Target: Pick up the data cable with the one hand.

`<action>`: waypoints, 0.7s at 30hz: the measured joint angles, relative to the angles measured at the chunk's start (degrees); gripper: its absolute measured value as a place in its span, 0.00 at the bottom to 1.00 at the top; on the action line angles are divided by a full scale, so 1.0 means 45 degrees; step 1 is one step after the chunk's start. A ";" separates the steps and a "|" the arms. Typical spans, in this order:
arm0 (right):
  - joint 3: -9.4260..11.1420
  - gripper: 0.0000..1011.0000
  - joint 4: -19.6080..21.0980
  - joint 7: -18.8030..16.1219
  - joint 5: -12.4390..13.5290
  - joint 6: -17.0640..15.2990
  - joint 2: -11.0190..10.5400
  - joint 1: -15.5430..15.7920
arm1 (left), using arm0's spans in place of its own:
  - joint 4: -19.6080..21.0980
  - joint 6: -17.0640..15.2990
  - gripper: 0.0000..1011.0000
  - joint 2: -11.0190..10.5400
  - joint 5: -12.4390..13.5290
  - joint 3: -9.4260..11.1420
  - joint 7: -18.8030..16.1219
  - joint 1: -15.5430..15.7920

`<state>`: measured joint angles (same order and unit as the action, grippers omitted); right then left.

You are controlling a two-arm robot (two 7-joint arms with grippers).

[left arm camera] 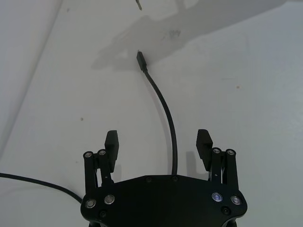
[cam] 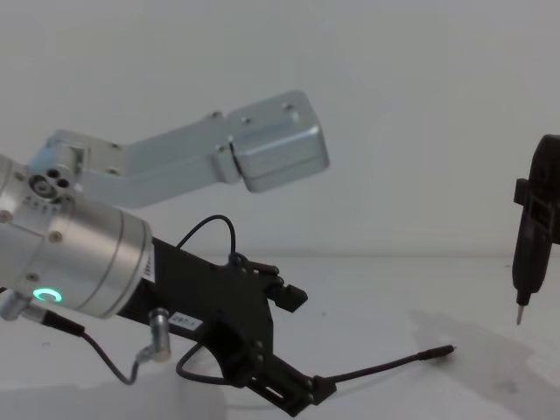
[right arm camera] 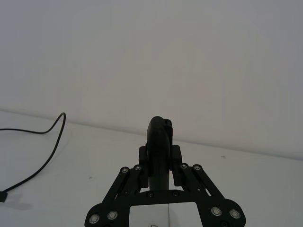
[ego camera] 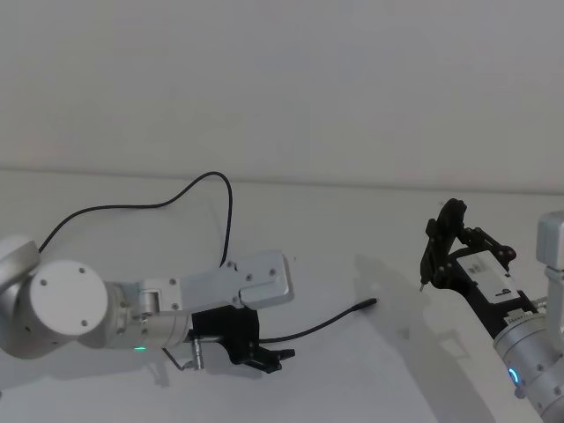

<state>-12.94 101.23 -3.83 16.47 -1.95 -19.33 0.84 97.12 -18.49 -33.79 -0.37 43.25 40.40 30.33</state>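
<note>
The left gripper (ego camera: pixel 275 361) sits low over the near part of the white bench (ego camera: pixel 370 379) with its jaws spread apart and holding nothing. In the left wrist view its two black fingers (left arm camera: pixel 112 143) stand on either side of the data cable (left arm camera: pixel 165 109), which runs up the gap between them and disappears under the gripper body. Neither finger touches the cable. From there the cable curves out over the middle of the bench to its small black plug (ego camera: pixel 366 305), which lies flat with its tip pointing toward the right side. Behind the gripper the cable is hidden by the arm's silver bracket (ego camera: pixel 256 282). It then loops up toward the rear edge by the wall and runs off to the left. A short grey wire (cam: pixel 140 360) with a silver connector hangs under the left wrist. The right gripper (ego camera: pixel 424 284) hovers above the right part of the bench, well apart from the plug, its jaws closed on a black tool.
</note>
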 joint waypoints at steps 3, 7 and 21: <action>0.0000 0.27 0.0000 0.0000 -0.0001 0.0000 0.0000 0.0000 | -0.0140 -0.0140 0.99 0.0161 0.0139 0.0089 -0.0031 0.0068; 0.0000 0.27 0.0000 0.0000 0.0000 0.0000 0.0000 0.0000 | -0.0350 -0.0322 0.99 0.0390 0.0332 0.0199 -0.0060 0.0187; 0.0000 0.27 0.0000 0.0000 0.0000 0.0000 0.0000 0.0000 | -0.0967 -0.0734 0.99 0.1062 0.0893 0.0530 -0.0112 0.0552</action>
<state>-12.94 101.23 -3.83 16.47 -1.95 -19.33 0.84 92.77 -21.79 -29.01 3.65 45.64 39.89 32.81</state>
